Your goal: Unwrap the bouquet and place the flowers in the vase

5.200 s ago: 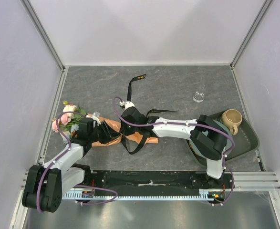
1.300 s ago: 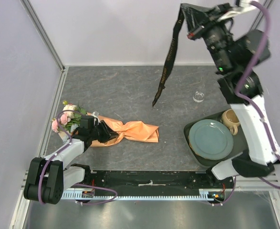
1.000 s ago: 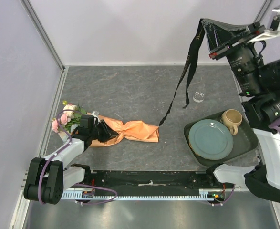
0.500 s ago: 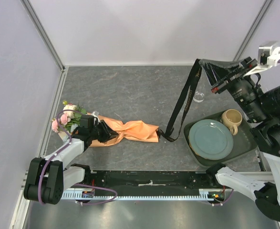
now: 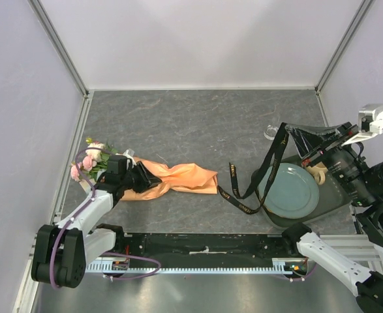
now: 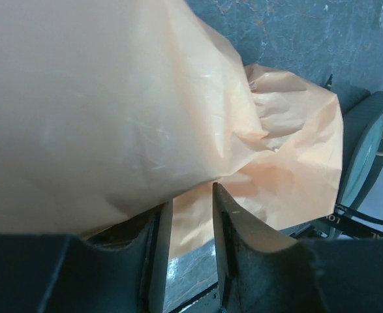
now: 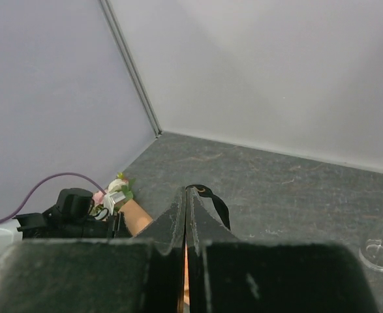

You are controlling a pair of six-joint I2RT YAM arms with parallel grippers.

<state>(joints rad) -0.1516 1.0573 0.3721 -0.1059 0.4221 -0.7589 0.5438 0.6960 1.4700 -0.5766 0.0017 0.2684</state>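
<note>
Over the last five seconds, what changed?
Right hand pulled the ribbon off the bouquet, lifted it high and swung right. It now lowers it beside the plate, still gripped. Left hand stays on the bouquet; vase and plate unmoved.

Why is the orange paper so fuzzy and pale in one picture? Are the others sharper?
Left wrist view: the bouquet, nearly against the lens, is soft and washed out. Right wrist view: the dark near jaws blur, the vase looks clearer. Top view: evenly lit, sharp.
</note>
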